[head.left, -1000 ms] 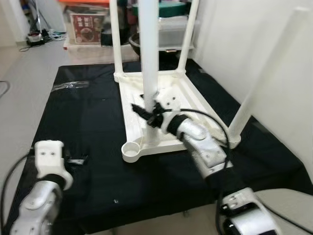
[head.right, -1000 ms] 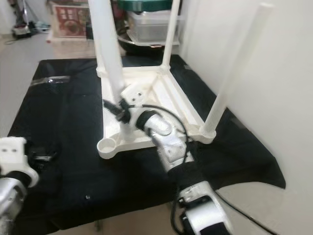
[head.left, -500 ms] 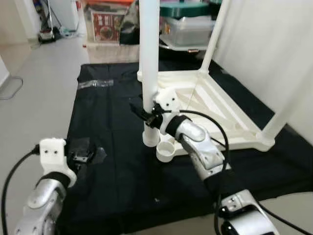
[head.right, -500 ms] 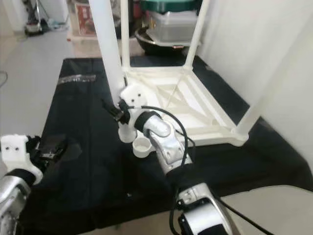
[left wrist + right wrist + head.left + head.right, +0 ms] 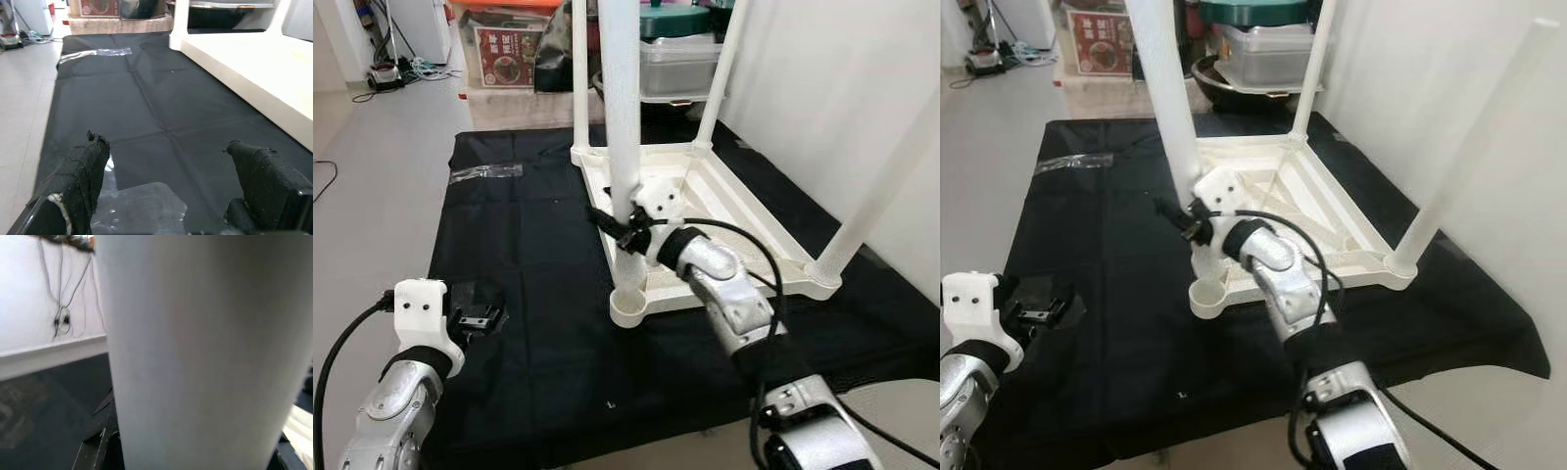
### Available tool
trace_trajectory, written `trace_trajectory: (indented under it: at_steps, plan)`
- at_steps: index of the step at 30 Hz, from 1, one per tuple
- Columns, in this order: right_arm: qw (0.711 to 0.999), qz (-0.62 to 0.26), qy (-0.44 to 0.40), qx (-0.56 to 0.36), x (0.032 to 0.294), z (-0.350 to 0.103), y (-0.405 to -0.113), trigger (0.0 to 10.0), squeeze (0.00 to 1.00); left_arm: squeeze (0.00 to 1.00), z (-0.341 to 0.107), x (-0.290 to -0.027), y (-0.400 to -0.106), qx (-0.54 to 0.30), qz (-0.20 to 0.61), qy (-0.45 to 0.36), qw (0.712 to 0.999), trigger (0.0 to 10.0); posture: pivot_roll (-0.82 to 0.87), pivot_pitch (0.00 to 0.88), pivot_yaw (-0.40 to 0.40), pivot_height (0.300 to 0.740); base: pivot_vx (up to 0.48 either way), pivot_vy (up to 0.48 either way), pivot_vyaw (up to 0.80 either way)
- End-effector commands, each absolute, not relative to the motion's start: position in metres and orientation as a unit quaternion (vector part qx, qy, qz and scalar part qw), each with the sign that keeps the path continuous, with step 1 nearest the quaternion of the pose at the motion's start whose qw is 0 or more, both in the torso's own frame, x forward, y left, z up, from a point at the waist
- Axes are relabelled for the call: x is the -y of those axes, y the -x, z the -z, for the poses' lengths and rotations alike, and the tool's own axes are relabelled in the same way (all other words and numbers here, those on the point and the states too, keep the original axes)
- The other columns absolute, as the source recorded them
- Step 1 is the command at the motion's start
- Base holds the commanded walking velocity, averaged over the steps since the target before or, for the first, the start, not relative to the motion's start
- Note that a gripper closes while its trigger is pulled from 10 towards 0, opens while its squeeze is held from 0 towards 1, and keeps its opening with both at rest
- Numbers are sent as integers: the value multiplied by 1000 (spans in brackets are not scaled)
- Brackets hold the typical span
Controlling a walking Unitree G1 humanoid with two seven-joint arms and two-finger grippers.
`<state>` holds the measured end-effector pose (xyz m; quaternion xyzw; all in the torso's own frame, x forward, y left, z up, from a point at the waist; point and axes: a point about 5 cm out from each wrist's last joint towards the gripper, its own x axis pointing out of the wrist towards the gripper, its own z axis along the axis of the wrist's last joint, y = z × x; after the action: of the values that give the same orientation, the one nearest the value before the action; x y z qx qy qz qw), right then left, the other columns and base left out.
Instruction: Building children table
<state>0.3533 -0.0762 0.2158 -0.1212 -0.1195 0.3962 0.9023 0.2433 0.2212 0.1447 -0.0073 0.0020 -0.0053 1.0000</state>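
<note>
While right gripper (image 5: 619,221) clamps leg (image 5: 621,117), left gripper (image 5: 171,196) agape

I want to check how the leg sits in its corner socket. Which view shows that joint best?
The left eye view: the white leg held by the right gripper reaches down to the corner socket. The right eye view shows the same. The right wrist view shows the leg's blurred surface up close.

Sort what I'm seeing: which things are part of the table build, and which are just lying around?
Job in hand:
- upturned white table frame
- table leg gripped by the right gripper
- black mat under it

Lying about:
- clear plastic strip on the mat
- storage boxes behind
- cables on the floor
- left gripper, idle and open
</note>
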Motion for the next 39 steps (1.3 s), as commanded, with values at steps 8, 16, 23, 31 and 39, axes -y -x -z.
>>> trace_trajectory:
  at_steps: [8,16,23,31,39]
  plan:
    - [851,-483,176,108,75,-209,-336,10000,0,0,-141,-223,-244,-6,0,7,1000,10000,92,0,-82,740,0,0,0]
    - [846,-499,150,110,62,-206,-328,10000,0,0,-140,-218,-246,-4,4,10,1000,10000,93,0,-80,740,0,0,0]
    - [841,-512,145,95,59,-198,-326,10000,0,0,-142,-223,-247,-2,1,7,1000,10000,93,0,-80,740,0,0,0]
    - [863,-502,56,-11,76,-175,-344,10000,0,0,-141,-221,-246,-2,-1,14,1000,10000,98,0,-94,740,0,0,0]
    - [862,-506,23,-33,79,-172,-350,10000,0,0,-143,-223,-245,2,-8,22,1000,10000,116,0,-107,740,0,0,0]
